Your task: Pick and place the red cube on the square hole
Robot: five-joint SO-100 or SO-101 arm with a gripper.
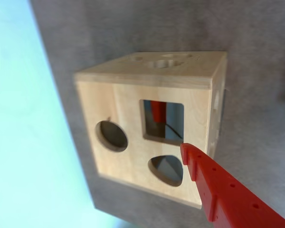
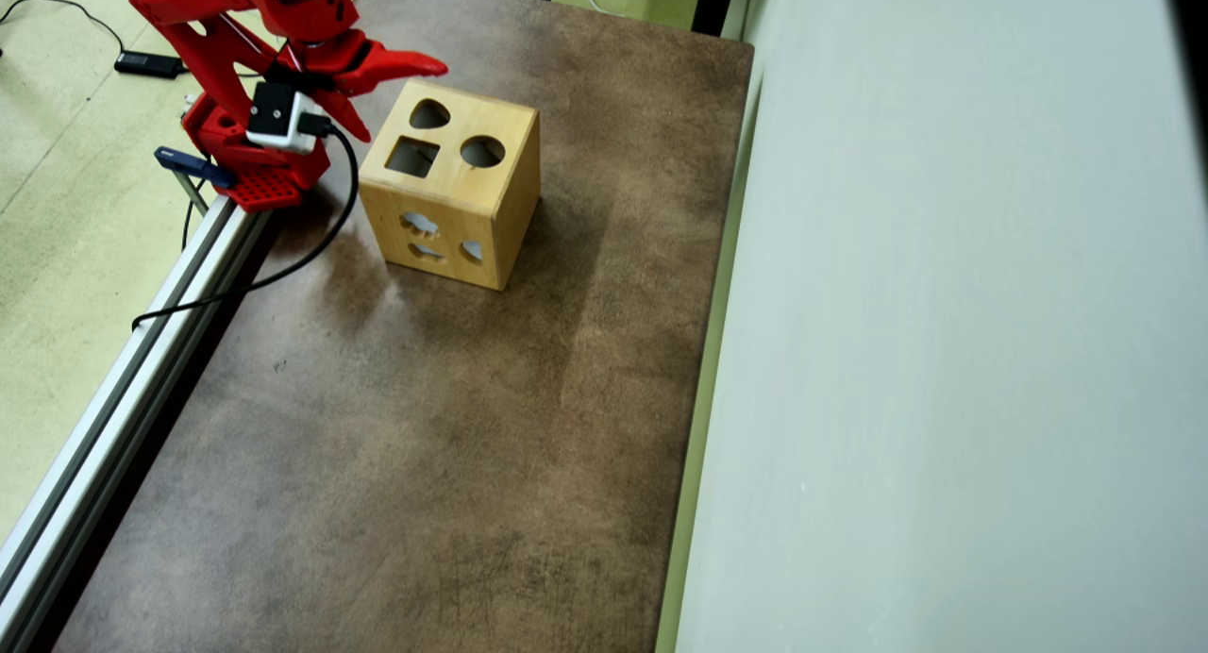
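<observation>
In the overhead view, the red gripper [image 2: 392, 92] is seen at the left, its fingers spread and empty, just beside the top edge of the wooden box [image 2: 453, 219]. To the right of the fingers lies the square hole [image 2: 412, 157], kept facing up for dropping. In the wrist view, something red shows inside the square hole [image 1: 163, 121], beyond the fingertip, likely the red cube [image 1: 157, 110], apparently already placed.

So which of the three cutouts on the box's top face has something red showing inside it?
The square hole. In the wrist view a red shape shows through it, while the round cutout and the heart-like cutout show no red.
</observation>
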